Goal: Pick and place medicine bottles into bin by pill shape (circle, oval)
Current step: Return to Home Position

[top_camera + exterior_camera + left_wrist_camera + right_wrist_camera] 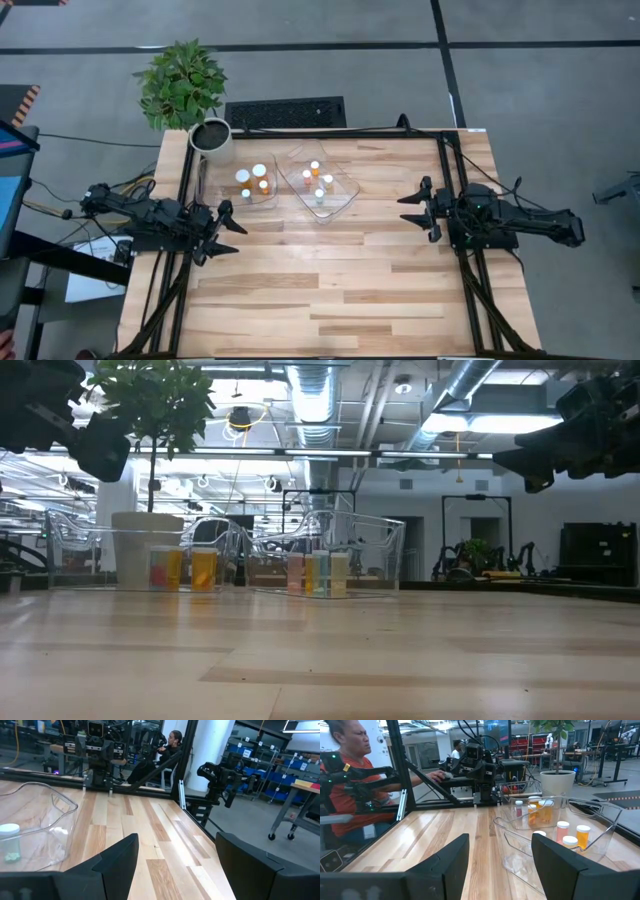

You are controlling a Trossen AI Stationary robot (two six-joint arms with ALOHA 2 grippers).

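Note:
The medicine bottles, some amber, others pink or greenish, with white caps, stand upright in two clear bins at the far middle of the table. Several are in the left bin [256, 183] and several in the right bin [321, 186]. The bottles [570, 836] also show through the bin walls in the right wrist view, and one white-capped bottle [10, 840] in the left wrist view. My left gripper [232, 228] hovers open near the table's left edge, level, with nothing between its fingers. My right gripper [405, 210] hovers open at the right side, also holding nothing.
A white plant pot [212, 140] with a green plant stands at the far left corner, just behind the left bin. Black frame rails [452, 190] run along both sides of the table. A person [350, 785] sits beyond the table's left side. Bare wood lies in front of the bins.

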